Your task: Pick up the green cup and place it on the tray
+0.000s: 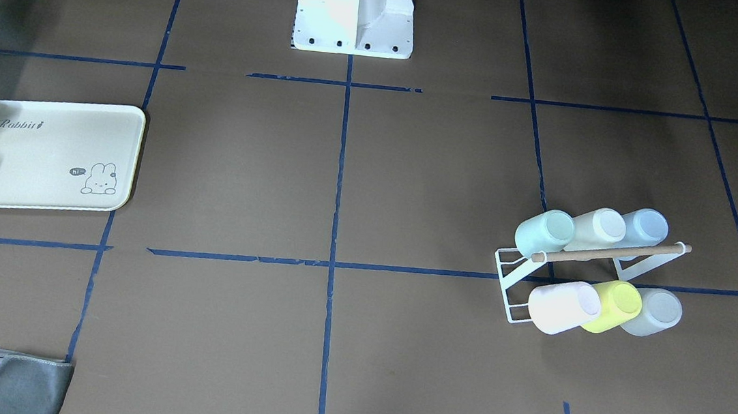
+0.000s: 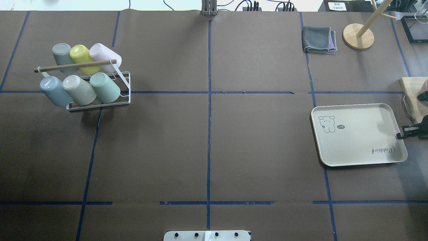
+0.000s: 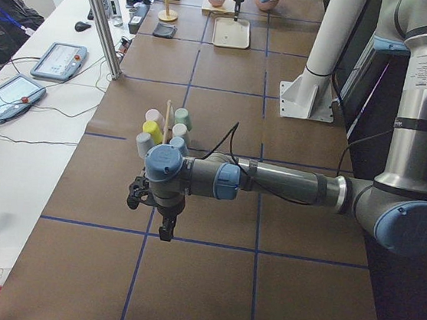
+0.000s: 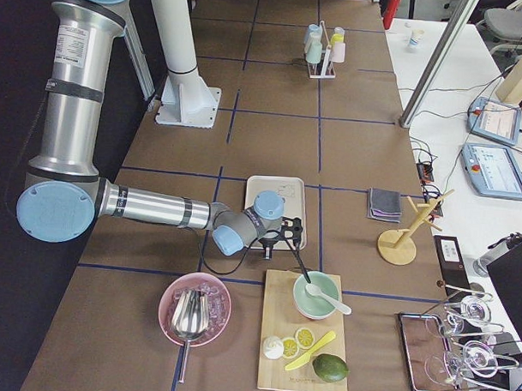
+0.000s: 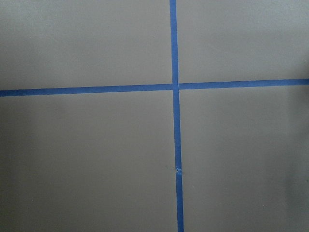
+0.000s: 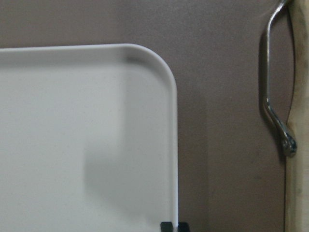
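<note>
the green cup [image 2: 104, 87] is resting mouth-down on the rack [image 2: 67, 67], long axis leaning, well apart from the tray [image 2: 361, 140]. right hand [image 2: 399, 136] is nearly closed at the tray's rim; left hand [image 3: 165, 233], cannot tell.

brown desk [image 5: 87, 159] surface fills the view. two strips of blue tape [image 5: 174, 43] cross just above the middle; the upright strip shows a small break lower down.
</note>
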You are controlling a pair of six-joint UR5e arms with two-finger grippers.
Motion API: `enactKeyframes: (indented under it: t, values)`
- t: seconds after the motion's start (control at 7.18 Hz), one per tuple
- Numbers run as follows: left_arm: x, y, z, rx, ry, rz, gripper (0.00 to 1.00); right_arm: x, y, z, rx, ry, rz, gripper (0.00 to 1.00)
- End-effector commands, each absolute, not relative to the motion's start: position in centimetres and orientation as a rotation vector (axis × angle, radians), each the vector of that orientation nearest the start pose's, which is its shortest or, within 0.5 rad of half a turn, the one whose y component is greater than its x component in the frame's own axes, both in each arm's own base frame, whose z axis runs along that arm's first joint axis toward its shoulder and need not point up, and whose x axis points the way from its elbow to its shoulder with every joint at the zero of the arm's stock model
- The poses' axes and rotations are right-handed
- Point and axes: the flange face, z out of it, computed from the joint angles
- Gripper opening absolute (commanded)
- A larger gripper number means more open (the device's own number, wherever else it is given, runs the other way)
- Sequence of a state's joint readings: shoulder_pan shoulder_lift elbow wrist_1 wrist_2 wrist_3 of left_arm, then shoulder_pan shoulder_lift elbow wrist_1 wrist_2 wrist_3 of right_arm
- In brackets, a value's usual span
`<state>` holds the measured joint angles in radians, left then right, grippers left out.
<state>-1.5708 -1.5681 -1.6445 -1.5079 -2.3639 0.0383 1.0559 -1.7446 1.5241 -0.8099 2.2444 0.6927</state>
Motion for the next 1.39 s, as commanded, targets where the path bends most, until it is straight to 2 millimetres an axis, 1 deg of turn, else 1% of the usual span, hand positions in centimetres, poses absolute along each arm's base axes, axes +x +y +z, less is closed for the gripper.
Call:
enactKeyframes:
  t: [0.0,0.28,0.56,0.7,0.84,0.98,1.11,1.25]
  values:
    - [-6.2,-49.2,62.8,0.023,0.793,0.039,1.0,-15.3,-41.4,67.3,0.066,-0.848,-0.021,0.0]
    - [-6.2,-49.1,62.8,0.022,0.793,0.038,1.0,-15.3,-41.4,66.4,0.076,-0.862,-0.028,0.0]
    - [-6.2,-49.1,62.8,0.023,0.793,0.039,1.0,-15.0,-41.4,61.8,0.115,-0.939,-0.059,0.0]
    - [-6.2,-49.2,62.7,0.024,0.793,0.038,1.0,-14.1,-42.0,59.7,0.123,-0.999,-0.058,0.0]
    - [-6.2,-49.2,62.7,0.024,0.793,0.038,1.0,-14.2,-42.2,57.3,0.098,-1.05,-0.012,0.0]
    - [-6.2,-49.2,62.7,0.024,0.793,0.038,1.0,-14.9,-43.5,53.6,0.108,-1.092,0.027,0.0]
    - [-6.2,-49.2,62.7,0.024,0.793,0.038,1.0,-16.2,-45.6,50.2,0.104,-1.136,0.084,0.0]
    - [-6.2,-49.1,62.8,0.021,0.793,0.035,1.0,-19.9,-46.6,46.5,0.055,-1.18,0.113,0.0]
